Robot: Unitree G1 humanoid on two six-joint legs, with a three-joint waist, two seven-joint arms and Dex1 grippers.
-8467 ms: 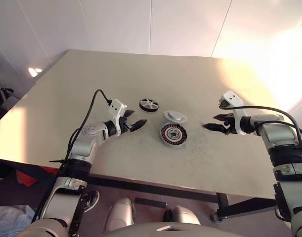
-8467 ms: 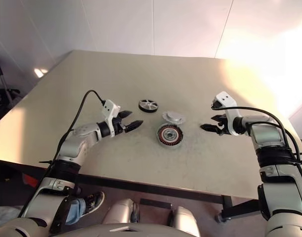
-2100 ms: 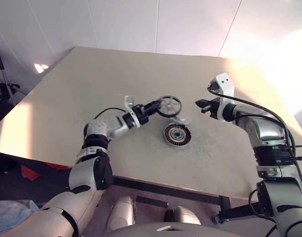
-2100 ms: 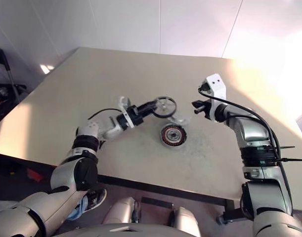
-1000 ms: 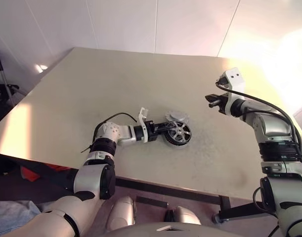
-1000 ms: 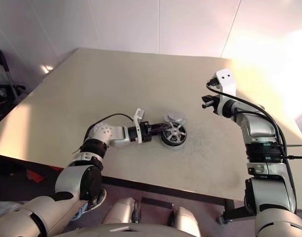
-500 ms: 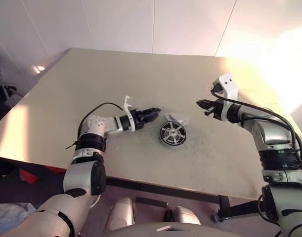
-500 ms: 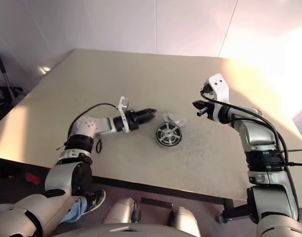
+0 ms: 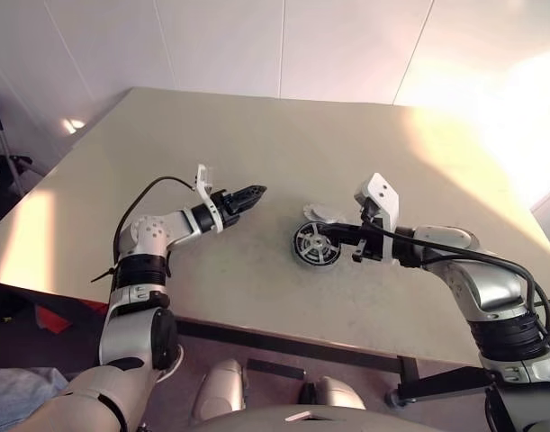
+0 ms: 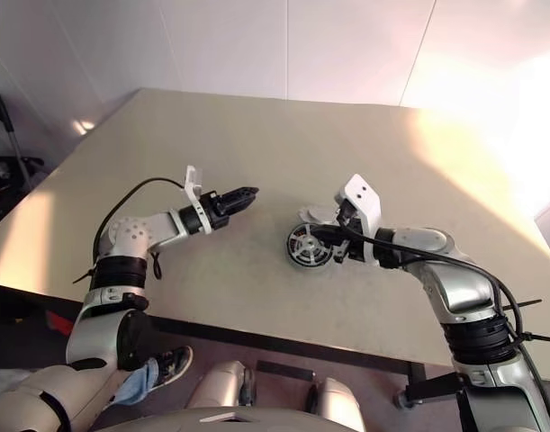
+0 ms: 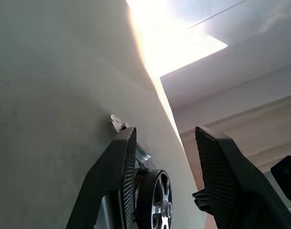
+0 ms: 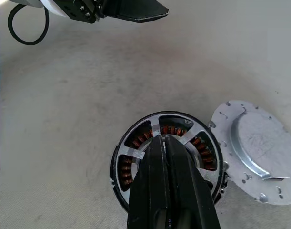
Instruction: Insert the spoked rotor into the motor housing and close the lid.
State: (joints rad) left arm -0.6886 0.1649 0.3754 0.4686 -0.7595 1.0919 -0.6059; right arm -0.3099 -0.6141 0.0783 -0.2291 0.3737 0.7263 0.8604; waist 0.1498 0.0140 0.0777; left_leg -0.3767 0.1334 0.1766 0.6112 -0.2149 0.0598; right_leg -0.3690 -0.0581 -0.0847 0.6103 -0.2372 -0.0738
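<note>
The spoked rotor point(image 9: 308, 245) lies flat inside the motor housing point(image 12: 170, 130), whose coppery windings show between the spokes. The pale lid point(image 9: 321, 213) rests on the table just behind them, touching the housing's far edge. My right gripper point(image 12: 163, 139) is shut, its tips over the rotor's hub; whether they touch it I cannot tell. My left gripper point(image 9: 254, 192) hovers to the left of the rotor, a hand's width away, open with nothing between its fingers point(image 11: 117, 171).
The beige table point(image 9: 256, 135) carries nothing else; bare room lies on all sides of the parts. Strong light falls on its far right corner. A black cable loops from my left wrist point(image 9: 157, 184).
My left gripper has let go of the rotor, now seated in the housing, and drawn back to the left. My right gripper has swung in and down from the right over the rotor.
</note>
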